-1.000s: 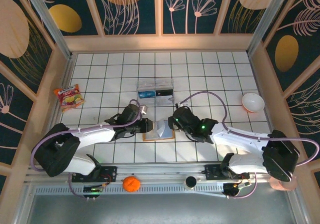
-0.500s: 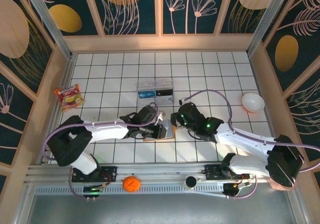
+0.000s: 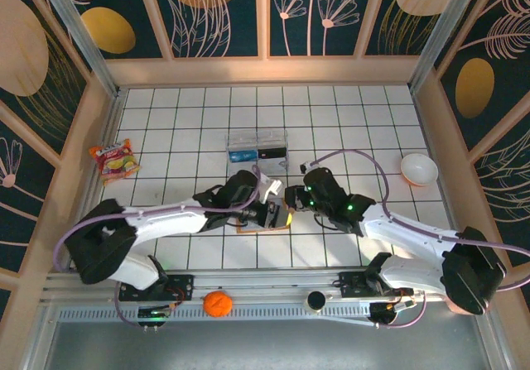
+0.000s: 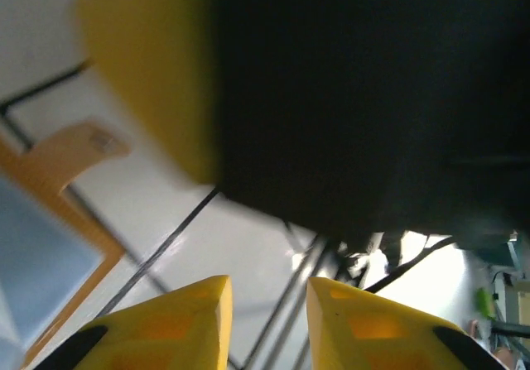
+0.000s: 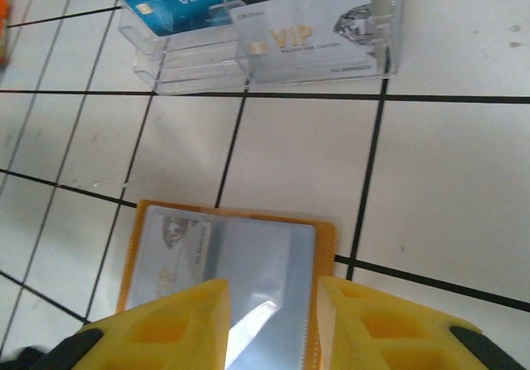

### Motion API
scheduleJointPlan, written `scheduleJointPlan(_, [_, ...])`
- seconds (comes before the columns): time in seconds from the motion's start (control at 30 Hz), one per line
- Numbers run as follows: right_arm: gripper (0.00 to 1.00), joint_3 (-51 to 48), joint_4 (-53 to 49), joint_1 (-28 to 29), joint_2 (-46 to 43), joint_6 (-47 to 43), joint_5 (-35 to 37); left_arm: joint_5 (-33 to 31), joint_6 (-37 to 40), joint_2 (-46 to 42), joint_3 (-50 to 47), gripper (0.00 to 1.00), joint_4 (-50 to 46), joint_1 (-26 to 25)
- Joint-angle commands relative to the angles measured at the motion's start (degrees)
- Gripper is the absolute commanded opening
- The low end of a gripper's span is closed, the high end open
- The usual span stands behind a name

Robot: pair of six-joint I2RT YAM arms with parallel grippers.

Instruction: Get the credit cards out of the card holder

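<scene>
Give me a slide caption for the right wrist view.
Right gripper over the open card holder, one silver card tucked inside; clear box with three more cards beyond.

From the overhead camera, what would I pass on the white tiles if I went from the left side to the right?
snack packet → clear plastic box → white bowl

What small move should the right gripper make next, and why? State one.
Probably lower the right gripper onto the pale silver plastic card sitting in the open orange leather card holder and try to pinch its edge. The jaws stand open over the holder with nothing between them, and that card is not yet out.
</scene>
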Motion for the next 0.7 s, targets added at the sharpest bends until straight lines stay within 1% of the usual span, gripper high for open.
scheduleJointPlan(0.0, [0.33,0.1,4.9,-0.5,1.1,-2.4,-8.5,-7.7,-1.1,-6.0,-1.9,0.32,0.3,1.9])
scheduleJointPlan(0.03, [0.3,0.7,5.8,-0.6,2.3,-3.2,-11.2,-11.5,-1.7,-7.6,-2.4,0.32,-2.6,3.2])
scheduleJointPlan(0.1, [0.26,2.2,7.2,-0.5,5.3,-4.0,-16.3,-16.0,-2.7,-9.6,-4.4,0.33,-7.1,6.6])
scheduleJointPlan(0.17, [0.23,3.5,8.6,-0.3,8.7,-4.0,-20.2,-18.1,-3.1,-10.4,-6.6,0.35,-9.2,9.2])
scheduleJointPlan(0.23, [0.23,4.6,10.1,0.3,12.3,-4.1,-23.8,-20.5,-2.5,-10.2,-7.9,0.36,-10.7,9.3])
scheduleJointPlan(0.3, [0.23,5.9,10.5,1.5,15.3,-4.5,-25.8,-20.7,-2.1,-9.6,-9.0,0.35,-10.7,9.3])
scheduleJointPlan(0.4, [0.21,9.3,7.9,3.8,20.1,-6.2,-24.9,-22.7,-1.9,-8.6,-10.2,0.33,-11.4,9.3])
scheduleJointPlan(0.53, [0.18,12.3,4.3,4.5,25.4,-6.0,-21.9,-23.8,-1.7,-4.9,-10.5,0.24,-12.1,9.3])
scheduleJointPlan(0.67, [0.16,12.0,0.4,5.2,27.2,-4.4,-18.1,-23.3,-1.8,-1.4,-10.7,0.15,-10.6,9.3])
